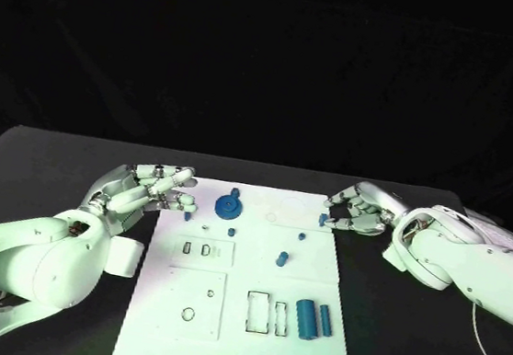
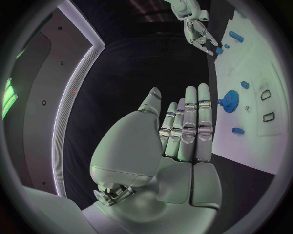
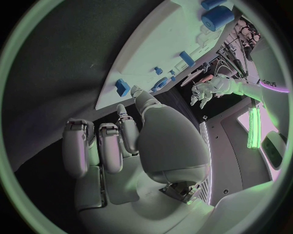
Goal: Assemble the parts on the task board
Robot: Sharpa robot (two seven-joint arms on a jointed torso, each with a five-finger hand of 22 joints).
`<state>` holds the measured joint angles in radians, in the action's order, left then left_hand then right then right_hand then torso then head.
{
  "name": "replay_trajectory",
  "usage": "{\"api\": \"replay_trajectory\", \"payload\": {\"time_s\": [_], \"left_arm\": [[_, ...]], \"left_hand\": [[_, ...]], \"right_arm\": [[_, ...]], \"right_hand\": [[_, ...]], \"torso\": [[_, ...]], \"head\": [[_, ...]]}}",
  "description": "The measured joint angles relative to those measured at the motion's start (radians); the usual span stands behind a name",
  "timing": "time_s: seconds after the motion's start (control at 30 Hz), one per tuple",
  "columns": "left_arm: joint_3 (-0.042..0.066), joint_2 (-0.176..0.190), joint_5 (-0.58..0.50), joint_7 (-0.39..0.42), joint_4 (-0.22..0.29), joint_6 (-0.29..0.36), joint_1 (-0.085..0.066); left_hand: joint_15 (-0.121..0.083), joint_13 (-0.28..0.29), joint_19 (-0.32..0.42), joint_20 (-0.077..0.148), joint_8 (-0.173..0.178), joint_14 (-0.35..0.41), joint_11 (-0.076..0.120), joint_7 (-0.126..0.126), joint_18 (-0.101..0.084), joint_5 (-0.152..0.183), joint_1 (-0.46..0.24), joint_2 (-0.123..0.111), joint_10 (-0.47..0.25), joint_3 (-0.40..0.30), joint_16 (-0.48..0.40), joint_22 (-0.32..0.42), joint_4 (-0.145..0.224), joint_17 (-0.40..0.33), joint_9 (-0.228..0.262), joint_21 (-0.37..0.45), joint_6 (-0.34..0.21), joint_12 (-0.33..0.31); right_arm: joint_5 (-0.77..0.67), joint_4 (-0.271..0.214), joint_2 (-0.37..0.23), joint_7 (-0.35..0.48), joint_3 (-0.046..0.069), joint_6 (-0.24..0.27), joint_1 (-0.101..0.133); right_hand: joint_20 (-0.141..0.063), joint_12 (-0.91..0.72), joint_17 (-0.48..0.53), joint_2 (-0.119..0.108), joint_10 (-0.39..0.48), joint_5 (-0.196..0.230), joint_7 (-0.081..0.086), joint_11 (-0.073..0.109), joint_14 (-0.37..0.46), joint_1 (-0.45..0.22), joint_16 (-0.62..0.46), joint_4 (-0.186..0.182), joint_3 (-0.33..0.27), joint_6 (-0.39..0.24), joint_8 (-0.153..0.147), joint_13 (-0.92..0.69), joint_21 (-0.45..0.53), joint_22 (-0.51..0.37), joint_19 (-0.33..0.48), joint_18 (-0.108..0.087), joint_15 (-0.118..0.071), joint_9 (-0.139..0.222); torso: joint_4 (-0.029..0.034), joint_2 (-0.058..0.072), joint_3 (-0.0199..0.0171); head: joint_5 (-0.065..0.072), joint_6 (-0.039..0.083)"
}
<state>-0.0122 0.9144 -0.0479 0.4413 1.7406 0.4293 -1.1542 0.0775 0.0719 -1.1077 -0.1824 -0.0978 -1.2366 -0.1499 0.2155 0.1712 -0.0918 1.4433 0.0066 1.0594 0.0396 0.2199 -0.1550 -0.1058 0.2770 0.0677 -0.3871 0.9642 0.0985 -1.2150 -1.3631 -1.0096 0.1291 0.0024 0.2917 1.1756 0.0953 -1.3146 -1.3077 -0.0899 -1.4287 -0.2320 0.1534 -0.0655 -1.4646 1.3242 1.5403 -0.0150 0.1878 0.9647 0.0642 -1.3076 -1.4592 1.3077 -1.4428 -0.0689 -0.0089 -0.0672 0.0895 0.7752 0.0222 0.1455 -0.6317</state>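
The board is lying mid-surface, carrying blue parts: a gear near its far left, small pegs mid-board, two cylinders near its right edge. The left hand is hovering at the board's far-left corner, fingers released and holding nothing. The right hand is sitting at the far-right corner, fingers curled beside a small part; whether they are grasping it, I cannot tell.

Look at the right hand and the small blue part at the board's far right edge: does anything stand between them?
Nothing visible does. The right hand hovers with its fingertips right beside the small blue part at the task board edge; no other piece lies in that gap.
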Motion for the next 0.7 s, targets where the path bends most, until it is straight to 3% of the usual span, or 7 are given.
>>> {"api": "replay_trajectory", "payload": {"time_s": [0.7], "left_arm": [[0.0,-0.002,0.0,0.0,-0.003,0.0,0.001]], "left_hand": [[0.0,0.0,0.0,0.0,0.0,0.0,0.0,0.0,0.0,0.0,0.004,0.004,0.0,0.0,0.0,-0.001,0.0,0.002,0.0,0.0,0.0,0.0]], "right_arm": [[0.002,0.053,0.049,0.005,0.0,-0.018,-0.025]], "right_hand": [[0.0,0.0,0.0,0.013,0.0,0.004,-0.001,0.0,0.0,0.013,-0.001,0.007,0.007,0.008,0.002,-0.003,0.0,0.0,0.0,0.0,0.0,-0.002]], "torso": [[0.0006,-0.001,0.0004]], "head": [[-0.006,-0.005]]}}
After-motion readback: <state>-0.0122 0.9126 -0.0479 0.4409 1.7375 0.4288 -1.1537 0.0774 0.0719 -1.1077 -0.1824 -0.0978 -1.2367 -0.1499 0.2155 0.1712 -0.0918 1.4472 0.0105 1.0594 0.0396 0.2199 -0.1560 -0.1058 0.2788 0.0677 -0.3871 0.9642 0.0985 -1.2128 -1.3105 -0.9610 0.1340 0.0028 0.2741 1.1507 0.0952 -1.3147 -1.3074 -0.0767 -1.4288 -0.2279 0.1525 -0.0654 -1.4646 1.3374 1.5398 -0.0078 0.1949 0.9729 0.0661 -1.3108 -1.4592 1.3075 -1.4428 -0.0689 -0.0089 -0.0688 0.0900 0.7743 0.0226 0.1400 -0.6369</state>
